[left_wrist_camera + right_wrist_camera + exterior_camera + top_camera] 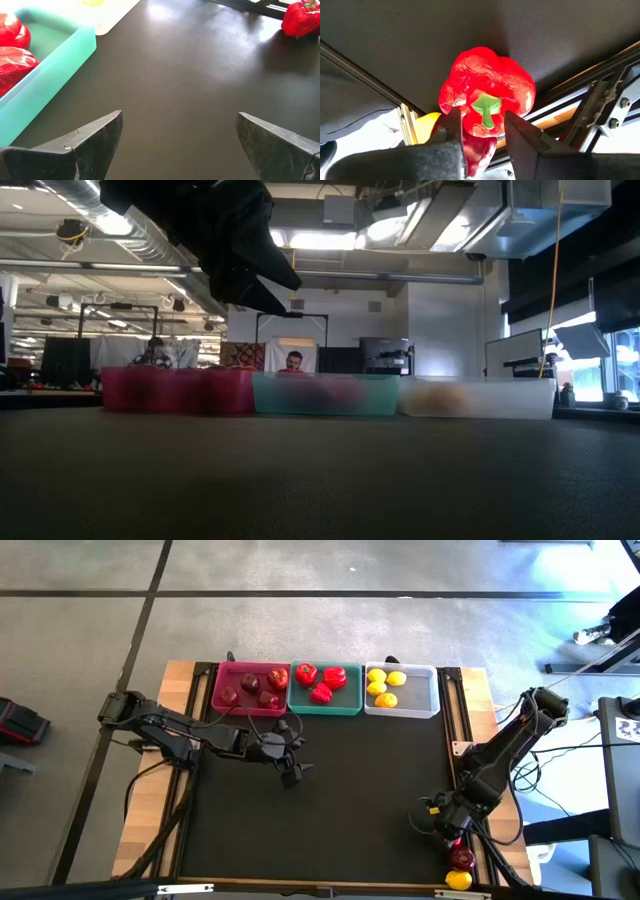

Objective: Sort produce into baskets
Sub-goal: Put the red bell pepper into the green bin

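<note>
A bright red bell pepper with a green stem lies at the table's near right corner, beside a yellow lemon. My right gripper comes down on it, fingers closed in around the stem end. In the high view that gripper covers most of the pepper; a dark red item and the lemon show just beyond it. My left gripper hangs open over the bare mat mid-table. The pink, teal and white baskets line the far edge. My right gripper pinches the pepper's top beside the stem between its two fingers, one on either side of the stem. The fingers come from above, pointing steeply down. Whether the pepper is off the table, I cannot tell.
The pink basket holds several dark red apples, the teal one three red peppers, the white one several lemons. A metal frame rail runs close beside the pepper along the table's right edge. The black mat between the arms is bare.
</note>
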Tool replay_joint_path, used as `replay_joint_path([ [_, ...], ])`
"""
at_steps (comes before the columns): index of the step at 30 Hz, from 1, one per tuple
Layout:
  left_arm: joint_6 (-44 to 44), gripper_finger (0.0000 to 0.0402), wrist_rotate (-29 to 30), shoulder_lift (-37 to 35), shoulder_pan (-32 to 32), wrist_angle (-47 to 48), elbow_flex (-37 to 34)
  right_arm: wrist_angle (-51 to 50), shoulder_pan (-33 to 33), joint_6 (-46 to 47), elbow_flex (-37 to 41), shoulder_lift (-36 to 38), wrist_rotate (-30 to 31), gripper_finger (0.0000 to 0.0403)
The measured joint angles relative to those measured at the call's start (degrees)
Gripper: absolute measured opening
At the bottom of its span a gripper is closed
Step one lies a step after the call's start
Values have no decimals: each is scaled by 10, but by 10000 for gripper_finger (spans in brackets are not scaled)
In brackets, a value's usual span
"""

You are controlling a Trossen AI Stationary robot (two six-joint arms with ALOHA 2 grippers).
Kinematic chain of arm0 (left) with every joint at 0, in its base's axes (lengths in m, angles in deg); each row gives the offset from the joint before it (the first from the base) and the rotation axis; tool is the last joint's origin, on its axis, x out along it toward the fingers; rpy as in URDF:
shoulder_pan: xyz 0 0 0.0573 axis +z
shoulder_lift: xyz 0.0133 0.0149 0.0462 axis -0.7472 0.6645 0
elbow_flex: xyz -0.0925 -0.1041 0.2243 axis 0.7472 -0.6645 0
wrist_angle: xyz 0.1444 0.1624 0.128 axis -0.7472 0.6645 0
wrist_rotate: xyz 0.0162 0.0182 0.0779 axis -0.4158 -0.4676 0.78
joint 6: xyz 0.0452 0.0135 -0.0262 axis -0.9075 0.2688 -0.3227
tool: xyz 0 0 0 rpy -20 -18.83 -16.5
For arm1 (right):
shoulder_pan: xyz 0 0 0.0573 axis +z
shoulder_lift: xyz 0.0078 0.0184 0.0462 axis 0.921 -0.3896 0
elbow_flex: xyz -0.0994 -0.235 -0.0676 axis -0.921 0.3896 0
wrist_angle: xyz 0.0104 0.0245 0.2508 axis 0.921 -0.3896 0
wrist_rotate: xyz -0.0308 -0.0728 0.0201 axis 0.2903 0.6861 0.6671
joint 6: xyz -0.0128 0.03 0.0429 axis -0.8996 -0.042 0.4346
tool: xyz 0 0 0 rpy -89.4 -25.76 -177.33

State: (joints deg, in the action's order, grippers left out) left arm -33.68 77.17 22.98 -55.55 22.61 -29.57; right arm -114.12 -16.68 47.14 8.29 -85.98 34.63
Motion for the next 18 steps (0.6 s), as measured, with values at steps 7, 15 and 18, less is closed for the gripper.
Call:
replay_joint_path([
  [7,-2,381,0,0,0,0,0,-12,0,-23,0,0,2,17],
  [15,-2,381,0,0,0,0,0,-37,0,-46,0,0,12,2],
  [18,-2,381,0,0,0,0,0,-37,-1,-59,0,0,47,2],
])
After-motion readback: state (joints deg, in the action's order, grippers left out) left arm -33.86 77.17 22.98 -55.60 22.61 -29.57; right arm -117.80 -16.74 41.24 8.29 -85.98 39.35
